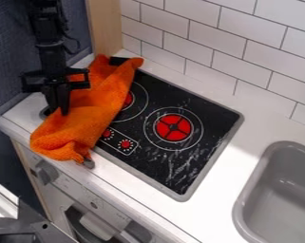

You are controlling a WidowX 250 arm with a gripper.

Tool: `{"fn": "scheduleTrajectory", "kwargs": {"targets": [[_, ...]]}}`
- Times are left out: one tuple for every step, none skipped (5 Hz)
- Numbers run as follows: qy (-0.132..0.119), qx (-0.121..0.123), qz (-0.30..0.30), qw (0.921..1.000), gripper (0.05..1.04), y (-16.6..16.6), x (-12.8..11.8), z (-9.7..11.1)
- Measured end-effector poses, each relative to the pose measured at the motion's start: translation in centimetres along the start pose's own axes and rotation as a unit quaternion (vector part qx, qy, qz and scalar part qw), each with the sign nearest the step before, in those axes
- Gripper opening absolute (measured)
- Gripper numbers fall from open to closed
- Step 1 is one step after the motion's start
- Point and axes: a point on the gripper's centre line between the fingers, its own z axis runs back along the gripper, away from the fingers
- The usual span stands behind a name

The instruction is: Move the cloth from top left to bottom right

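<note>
Since your job is to bring the cloth [94,107] from top left to bottom right, look first at how it lies: a loose, creased drape across the left part of the cooktop [205,114], spilling past that side and over its front left corner onto the worktop [243,137]. It half hides the left burner [128,99], while the right burner [174,127] and the printed dials [125,144] show beside it.

Your pincer [59,111] points down at the cloth's outer side, left of the cooktop, probably so that it can take the fabric near the middle of its length. Whether it is open, closed or gripping a fold, you cannot tell from here. A bite there should let both ends trail, so you would want a secure pinch before lifting, then enough height to keep the hem from dragging over the cooktop.

Bottom right most likely means the cooktop's lower right part. To its right sits the sink [241,209]; swing too wide and a loose end could drop in. Behind the cooktop rises the tiled wall [250,42], worth keeping clear of.
</note>
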Motion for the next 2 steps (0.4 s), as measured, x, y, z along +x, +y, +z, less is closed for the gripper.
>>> {"fn": "scheduleTrajectory", "kwargs": {"targets": [[-0.020, -0.003, -0.009, 0.9997, 0.052, -0.6, -0.5, 1.6], [-0.039, 0.008, -0.026, 0.9989, 0.052, -2.2, -1.2, 3.1]]}}
